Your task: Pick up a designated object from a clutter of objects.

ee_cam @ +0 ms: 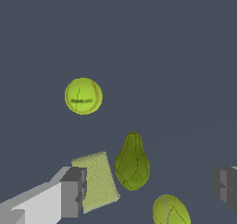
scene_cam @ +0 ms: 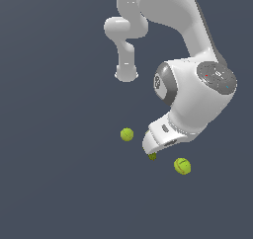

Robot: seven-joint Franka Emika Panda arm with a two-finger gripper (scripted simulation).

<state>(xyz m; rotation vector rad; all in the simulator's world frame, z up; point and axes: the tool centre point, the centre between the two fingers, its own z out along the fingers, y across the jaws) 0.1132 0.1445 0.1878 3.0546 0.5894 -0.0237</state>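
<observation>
The larger yellow-green ball with dark curved seams (scene_cam: 182, 166) lies on the dark floor, toward the exterior view's right of my hand (scene_cam: 159, 140). In the wrist view this ball (ee_cam: 171, 211) is whole and lies beyond my fingers, nearer one of them. My gripper (ee_cam: 150, 188) is open wide and empty; one fingertip (ee_cam: 74, 190) overlaps the pale-green square pad (ee_cam: 98, 181). A dark green lumpy piece (ee_cam: 132, 162) lies between the fingers, and it peeks out under the hand in the exterior view (scene_cam: 152, 156). The smaller ball (ee_cam: 83, 96) lies nearer.
The smaller yellow-green ball (scene_cam: 127, 134) lies toward the exterior view's left of the hand. The arm's base (scene_cam: 126, 74) stands behind the objects. The hand hides the pad in the exterior view.
</observation>
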